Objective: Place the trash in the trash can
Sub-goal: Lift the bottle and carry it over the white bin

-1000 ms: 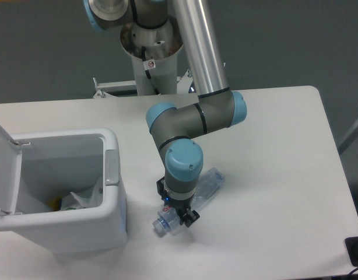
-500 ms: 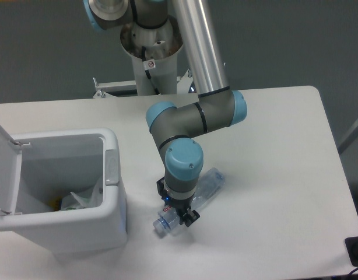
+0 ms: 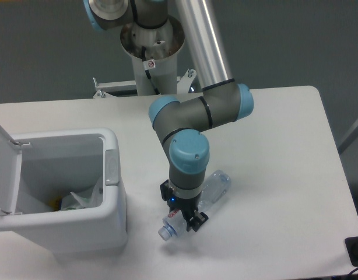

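Fingers clamped on the clear plastic bottle, the gripper has begun lifting it off the table, at 3 o'clock from the open trash can holding the wrapper.

One clear plastic bottle is held just above the one white bench. One white trash can stands at about 8 o'clock, its single lid open, with one crumpled wrapper inside. One robot arm carries one gripper.
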Robot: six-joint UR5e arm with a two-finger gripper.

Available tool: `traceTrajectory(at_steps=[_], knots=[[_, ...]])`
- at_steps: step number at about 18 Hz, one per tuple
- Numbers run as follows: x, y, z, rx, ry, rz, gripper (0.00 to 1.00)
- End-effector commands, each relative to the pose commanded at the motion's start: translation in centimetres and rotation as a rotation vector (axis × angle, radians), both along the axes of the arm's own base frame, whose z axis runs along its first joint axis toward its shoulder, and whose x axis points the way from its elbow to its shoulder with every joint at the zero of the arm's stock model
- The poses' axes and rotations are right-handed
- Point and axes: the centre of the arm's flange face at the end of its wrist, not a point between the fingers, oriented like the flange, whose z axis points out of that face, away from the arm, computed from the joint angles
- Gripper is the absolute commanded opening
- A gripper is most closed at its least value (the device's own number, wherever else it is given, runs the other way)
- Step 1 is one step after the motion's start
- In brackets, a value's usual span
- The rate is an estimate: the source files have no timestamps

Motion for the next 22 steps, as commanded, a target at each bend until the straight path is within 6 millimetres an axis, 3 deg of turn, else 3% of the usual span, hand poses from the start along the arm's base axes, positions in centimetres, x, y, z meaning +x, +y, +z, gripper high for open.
traceTrajectory(at_steps=[3, 7, 13, 15, 17, 19, 22], knots=[[-2.3, 0.4, 3.9, 0.107, -0.013, 0.119, 0.67], [-4.5, 1.2, 10.7, 0.357, -0.092, 0.273, 0.67], [-3.7, 0.9, 21.9, 0.597, -0.126, 0.407, 0.67], [-1.6, 0.5, 25.9, 0.667, -0.166, 0.404, 0.66], [2.2, 0.5, 29.4, 0.710, -0.183, 0.368, 0.66], [4.1, 0.7, 30.9, 0.726, -0.178, 0.340, 0.65], [8.9, 1.9, 32.2, 0.732, -0.197, 0.273, 0.64]])
